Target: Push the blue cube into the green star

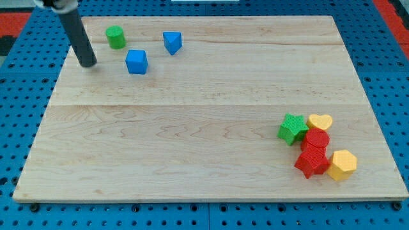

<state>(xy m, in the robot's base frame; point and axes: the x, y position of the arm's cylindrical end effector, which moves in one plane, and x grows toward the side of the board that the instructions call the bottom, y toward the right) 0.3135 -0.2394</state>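
- Resting on wood board (192,128), my tip (89,64) sits left of blue cube (136,62); rod top cut off.
- No claw: bare rod, pinching nothing.
- Green star (293,128) ridged, far right.

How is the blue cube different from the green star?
The blue cube is blue with flat square faces; the green star is green with points. The cube sits near the view's top left, just right of my tip; the star sits far off at the lower right. The cube stands alone; the star is bunched against a yellow heart and a red block. Both look similar in size.
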